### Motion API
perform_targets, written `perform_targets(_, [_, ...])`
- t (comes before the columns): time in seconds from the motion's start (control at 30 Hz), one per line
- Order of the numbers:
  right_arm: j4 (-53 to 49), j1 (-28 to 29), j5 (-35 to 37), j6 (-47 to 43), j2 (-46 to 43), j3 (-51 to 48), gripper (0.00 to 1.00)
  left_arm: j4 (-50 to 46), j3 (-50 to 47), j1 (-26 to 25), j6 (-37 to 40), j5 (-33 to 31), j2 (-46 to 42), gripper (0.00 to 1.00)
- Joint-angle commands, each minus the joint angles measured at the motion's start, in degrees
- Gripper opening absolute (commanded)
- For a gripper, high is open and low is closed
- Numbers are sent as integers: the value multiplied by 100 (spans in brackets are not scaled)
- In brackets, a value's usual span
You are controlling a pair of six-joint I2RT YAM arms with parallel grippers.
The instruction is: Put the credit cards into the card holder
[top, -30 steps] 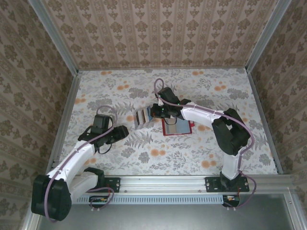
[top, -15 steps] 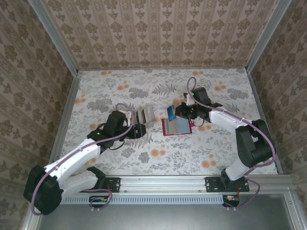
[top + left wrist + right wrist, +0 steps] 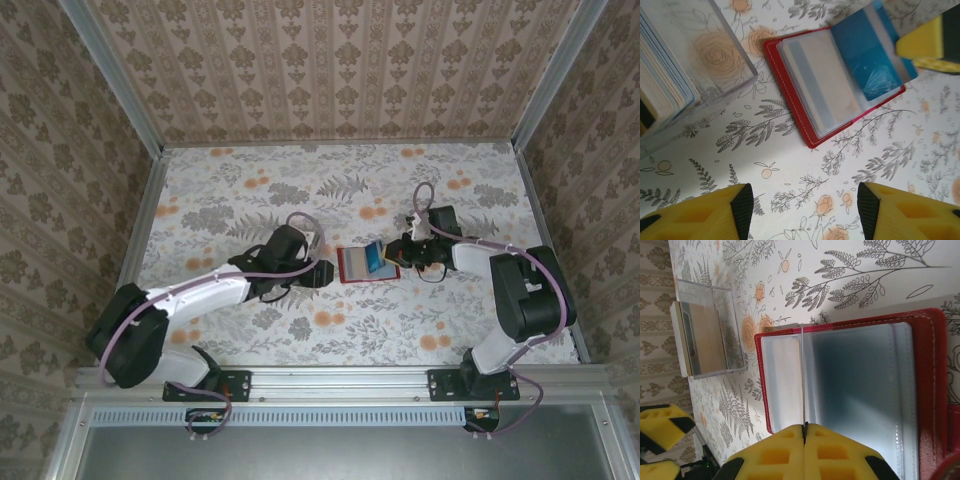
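The red card holder (image 3: 350, 268) lies open on the floral table, its pale see-through pockets (image 3: 815, 85) facing up. My right gripper (image 3: 393, 256) is shut on a blue credit card (image 3: 376, 258) and holds it tilted over the holder's right half. In the right wrist view that card (image 3: 803, 375) shows edge-on, pinched at the fingertips (image 3: 804, 427) above the pockets (image 3: 865, 380). More credit cards (image 3: 662, 85) stand stacked in a clear box (image 3: 715, 55) left of the holder. My left gripper (image 3: 805, 210) hovers open over bare table just short of the holder's near-left edge.
The clear box (image 3: 710, 335) sits close to the holder's left side, under my left arm in the top view. Patterned walls and metal rails (image 3: 140, 230) close in the table. A yellow finger of the right gripper (image 3: 920, 42) shows at the upper right of the left wrist view.
My right gripper has carried the blue card rightward from the box to above the open holder. My left arm has swung right, up to the holder's left edge.
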Motion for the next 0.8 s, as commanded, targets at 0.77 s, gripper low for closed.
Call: perform_targets(0.77, [990,-120,-955,-4,411,-387,0,348,720,-282,-170,-194,1630,42])
